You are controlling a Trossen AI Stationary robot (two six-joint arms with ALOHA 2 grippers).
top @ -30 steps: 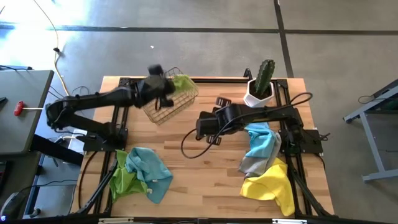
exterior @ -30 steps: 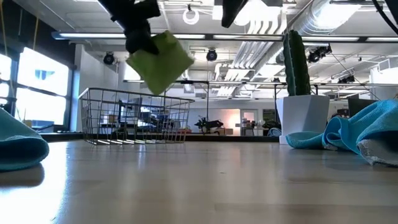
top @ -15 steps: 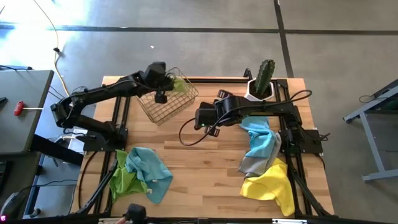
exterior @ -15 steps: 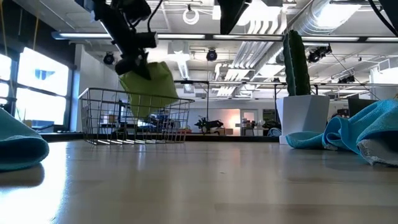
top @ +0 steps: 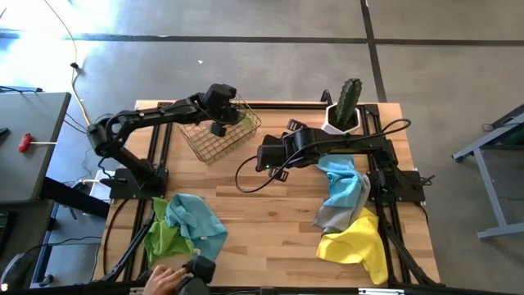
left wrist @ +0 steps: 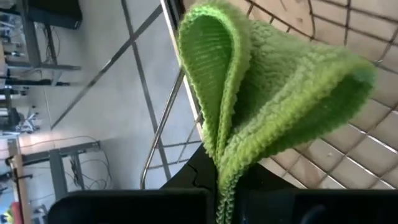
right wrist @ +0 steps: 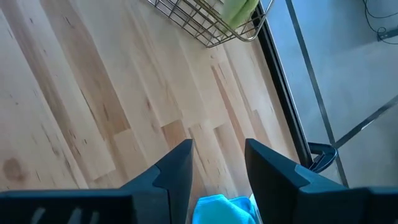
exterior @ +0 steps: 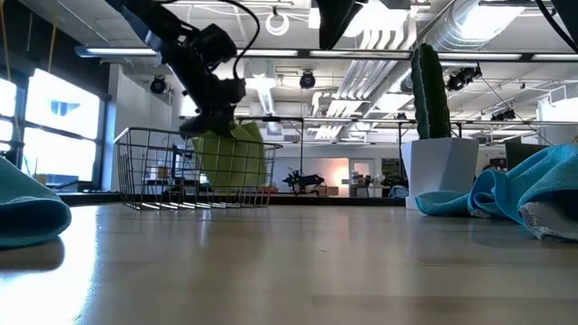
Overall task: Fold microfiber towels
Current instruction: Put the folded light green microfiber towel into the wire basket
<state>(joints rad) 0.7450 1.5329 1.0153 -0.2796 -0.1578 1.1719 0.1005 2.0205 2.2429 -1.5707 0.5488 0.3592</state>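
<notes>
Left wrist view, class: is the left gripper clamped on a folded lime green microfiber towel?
Yes, the folded lime green microfiber towel rises pinched from the left gripper above the wire basket.

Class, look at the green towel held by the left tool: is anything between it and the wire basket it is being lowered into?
Nothing visible. The left tool holds the folded green towel over the open top of the basket, already dipping inside its rim. The right tool waits apart, over bare table.

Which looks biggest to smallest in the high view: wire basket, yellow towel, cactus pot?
1. Yellow towel, the largest patch.
2. Wire basket, close behind; the left gripper and its lime green towel cover part of it, so unsure.
3. Cactus pot, clearly smallest.
</notes>
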